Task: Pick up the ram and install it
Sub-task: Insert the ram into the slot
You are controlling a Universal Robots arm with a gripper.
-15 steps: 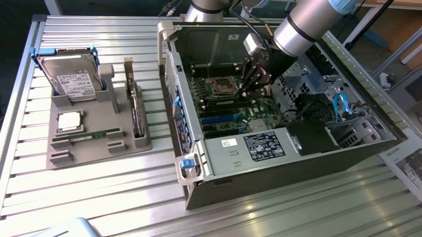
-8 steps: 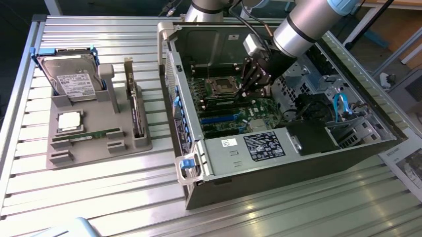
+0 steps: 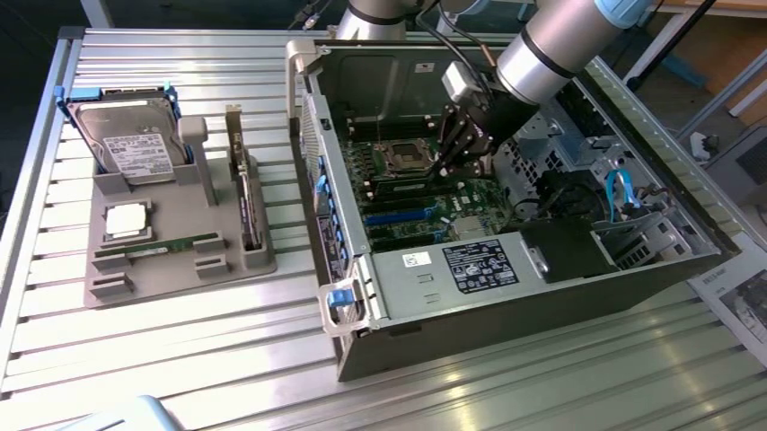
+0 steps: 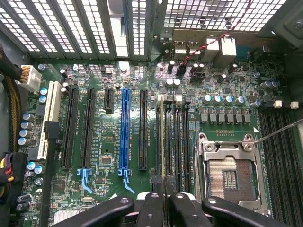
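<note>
RAM stick (image 4: 162, 142), a long, thin green circuit board seen edge-on, clamped between the black metal fingers (image 4: 151, 210) of the gripper (image 4: 164, 201), closed on its upper edge. It stands upright in the bank of black memory slots (image 4: 182, 142) just beside the square silver processor socket (image 4: 229, 177), on the socket's side facing the long blue expansion slot (image 4: 124, 127). Seating depth cannot be told. Judged good practice: keep the board parallel to its slot, press straight down with even force at both ends, and avoid sideways lean toward the socket. Well apart from the socket, outside the grey computer case (image 3: 480, 305), a second green stick (image 3: 162, 245) lies in a grey moulded tray (image 3: 168, 278).
</note>
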